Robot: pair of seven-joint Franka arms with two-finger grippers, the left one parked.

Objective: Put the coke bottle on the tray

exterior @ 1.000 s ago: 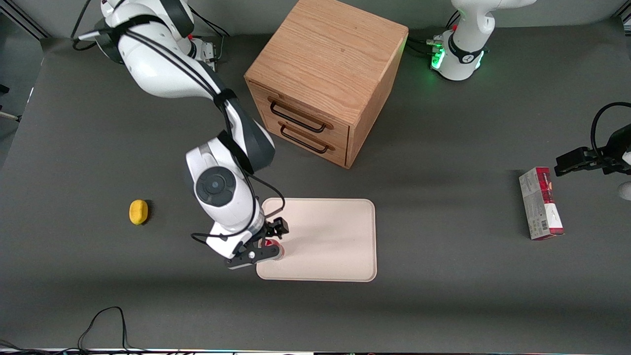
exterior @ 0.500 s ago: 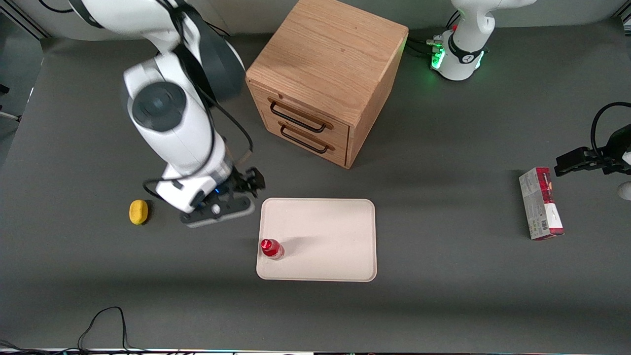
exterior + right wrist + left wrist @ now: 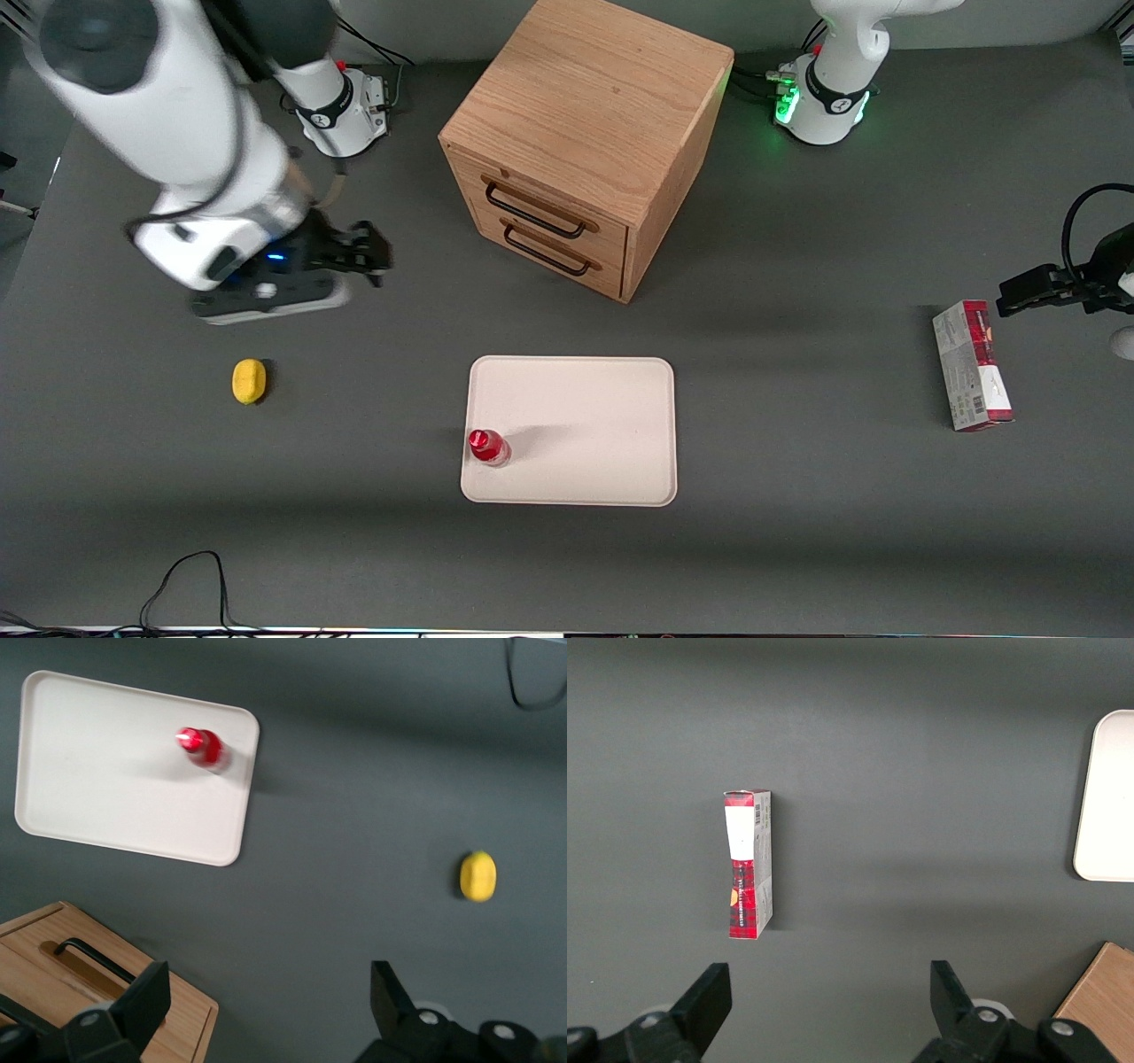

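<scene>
Small glossy red coke bottle (image 3: pixel 488 447) stands upright on the cream rectangular tray (image 3: pixel 602 416), at the corner nearest the front camera on the working arm's end, close to the rim. Gripper (image 3: pixel 354 257) is high over the dark counter (image 3: pixel 797 532), well apart, fingers spread, empty. Bottle likely light, rigid, slick, tippy; best held mid-body below the cap.

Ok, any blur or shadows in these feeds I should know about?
Front view: the right arm and gripper are motion-smeared; the bottle on the tray is sharp and casts a soft shadow across the tray. Right wrist view: the lemon is slightly soft. Left wrist view: crisp, with evenly lit carton.
</scene>
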